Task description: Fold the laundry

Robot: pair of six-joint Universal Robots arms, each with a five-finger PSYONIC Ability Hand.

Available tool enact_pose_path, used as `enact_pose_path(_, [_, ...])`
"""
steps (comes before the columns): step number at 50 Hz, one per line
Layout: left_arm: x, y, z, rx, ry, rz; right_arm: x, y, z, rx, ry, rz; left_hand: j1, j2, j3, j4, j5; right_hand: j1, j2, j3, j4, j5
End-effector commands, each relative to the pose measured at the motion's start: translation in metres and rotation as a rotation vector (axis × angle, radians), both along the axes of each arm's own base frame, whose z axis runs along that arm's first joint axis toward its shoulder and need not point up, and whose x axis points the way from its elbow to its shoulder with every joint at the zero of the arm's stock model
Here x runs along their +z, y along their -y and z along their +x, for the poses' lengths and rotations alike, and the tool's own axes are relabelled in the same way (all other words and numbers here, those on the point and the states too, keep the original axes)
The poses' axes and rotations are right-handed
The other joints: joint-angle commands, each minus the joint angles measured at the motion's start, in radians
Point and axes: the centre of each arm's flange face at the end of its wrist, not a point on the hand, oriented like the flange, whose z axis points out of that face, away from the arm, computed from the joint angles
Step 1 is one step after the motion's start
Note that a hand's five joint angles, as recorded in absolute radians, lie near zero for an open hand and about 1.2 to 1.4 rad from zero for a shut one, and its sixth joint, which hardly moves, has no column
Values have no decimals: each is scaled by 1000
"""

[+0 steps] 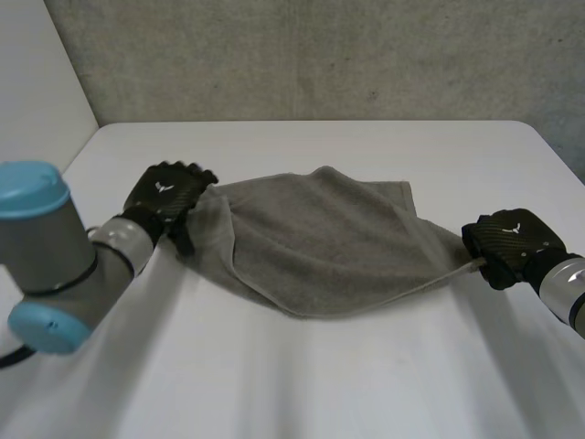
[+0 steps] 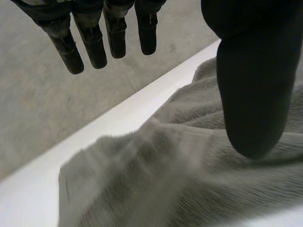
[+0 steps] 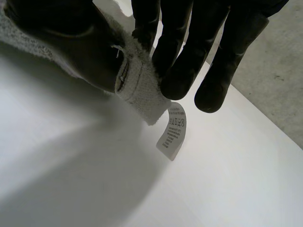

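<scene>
right hand: pinches one corner of the towel btw thumb & fingers. A tag dangles just under the fingertips.
left hand: at the towel's opposite end. Its fingers are straight & held well off the thumb, w/ nothing btw them. Cloth lies under the thumb, but I can't tell if it touches. I read this as no real grip.
key relation: the towel's long axis runs hand to hand. From the right hand it stretches away toward the left hand; from the left hand it spreads out past the thumb.
nearer hand: each is at its own end, but only the right has a hold. I judge the left must close on its corner before I fold.
towel lie: rumpled, w/ the edge by the left hand turned over. The middle looks to rest on the table.
surface: white & smooth, so I expect the cloth to slide easily.
room: bare tabletop around both hands. A grey wall stands beyond the far edge.
</scene>
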Motion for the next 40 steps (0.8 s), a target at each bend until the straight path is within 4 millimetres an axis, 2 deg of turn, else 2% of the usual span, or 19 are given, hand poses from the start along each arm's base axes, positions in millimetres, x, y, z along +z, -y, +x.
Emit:
enact_pose_path(1, [-9, 40, -19, -119, 179, -5, -3, -3, 1, 5, 0, 11, 83, 85, 85, 85, 86, 58, 56, 50, 58, 47])
enact_pose_path(4, [-13, 48, -22, -131, 197, 17, -4, -5, 2, 7, 0, 16, 86, 88, 88, 88, 89, 58, 56, 50, 58, 47])
enact_pose_path(8, [-21, 67, -31, -165, 212, 46, -6, -4, 3, 11, -2, 7, 112, 115, 115, 115, 115, 58, 56, 50, 58, 47])
enact_pose_path(14, [-32, 87, -40, -210, 246, -21, -8, -4, 3, 12, -4, 12, 221, 223, 223, 223, 224, 58, 56, 50, 58, 47])
enact_pose_path(20, [-44, 95, -43, -225, 293, -56, -9, -4, 3, 12, -4, 15, 333, 335, 335, 335, 336, 58, 56, 50, 58, 47])
enact_pose_path(25, [-57, 97, -45, -235, 321, -57, -10, -3, 3, 12, -5, 18, 573, 575, 575, 575, 576, 58, 56, 50, 58, 47])
enact_pose_path(34, [-59, 99, -44, -230, 337, -69, -11, -3, 3, 13, -8, 21, 535, 537, 538, 538, 538, 58, 56, 50, 58, 47])
enact_pose_path(40, [-57, 101, -44, -232, 355, -91, -12, -4, 3, 14, -9, 24, 351, 353, 353, 353, 354, 58, 56, 50, 58, 47])
